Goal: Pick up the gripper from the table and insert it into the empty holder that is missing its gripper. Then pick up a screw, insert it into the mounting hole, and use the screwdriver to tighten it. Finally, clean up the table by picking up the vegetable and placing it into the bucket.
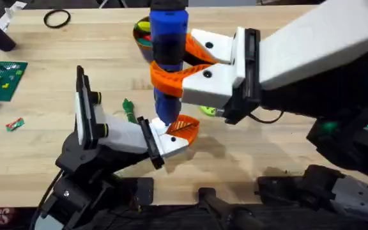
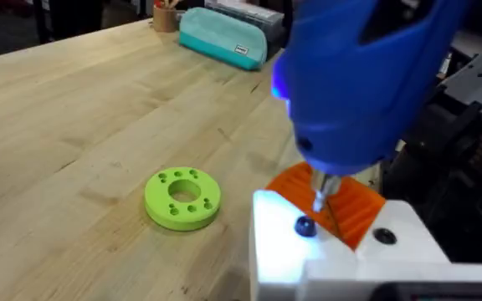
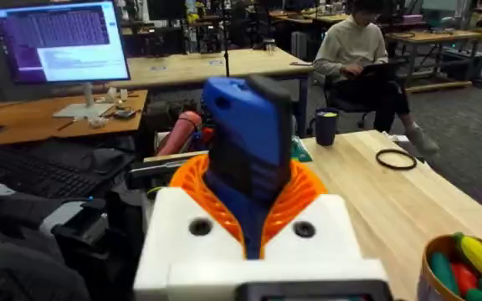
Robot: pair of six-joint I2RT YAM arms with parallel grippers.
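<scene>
My right gripper (image 1: 171, 69), white with large ribbed orange fingers (image 3: 306, 191), is shut on the blue screwdriver (image 1: 169, 45) and holds it upright, tip down. The thin metal tip (image 2: 322, 194) hangs just above a dark screw (image 2: 305, 226) sitting in the white holder (image 1: 170, 144) at the end of my left arm. The small orange ribbed gripper (image 1: 186, 126) sits in that holder, right beside the tip. A green vegetable (image 1: 128, 110) lies on the table left of the holder. The bucket (image 1: 140, 33) stands at the back, partly hidden behind the screwdriver.
A green ring with holes (image 2: 182, 198) lies on the table just beyond the holder. A green circuit board (image 1: 2, 76) and a black ring (image 1: 57, 19) sit at the far left. A teal pouch (image 2: 224, 38) lies farther off.
</scene>
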